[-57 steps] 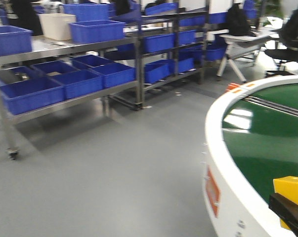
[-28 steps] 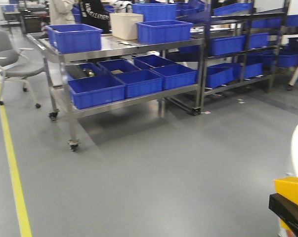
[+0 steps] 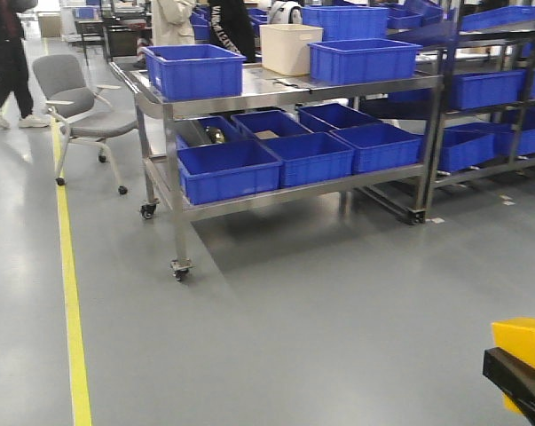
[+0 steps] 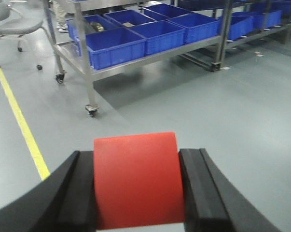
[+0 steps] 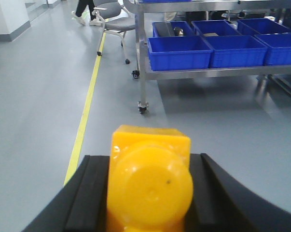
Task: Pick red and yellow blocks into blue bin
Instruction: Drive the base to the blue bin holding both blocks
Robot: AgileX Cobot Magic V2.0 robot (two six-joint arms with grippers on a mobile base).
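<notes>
The red cube (image 4: 135,179) sits at the bottom centre of the left wrist view. The black left fingers (image 4: 75,193) are clamped on it, pressing flat against its two sides. The yellow brick (image 5: 150,179) fills the bottom centre of the right wrist view, a round stud facing the camera. The black right fingers (image 5: 90,193) are closed against both of its sides. In the front view the brick shows at the lower right corner, with a black finger just beneath it. Grey floor lies behind both blocks.

Farther off, across the upper half of the front view, a steel bench (image 3: 276,86) on castors carries blue crates (image 3: 192,69) on its top and lower shelf. A cream tub (image 3: 289,47) stands between two crates on top. I cannot tell which crate is the task's bin.

A yellow floor line (image 3: 70,293) runs down the left side. A grey chair (image 3: 81,106) stands in the upper left.
</notes>
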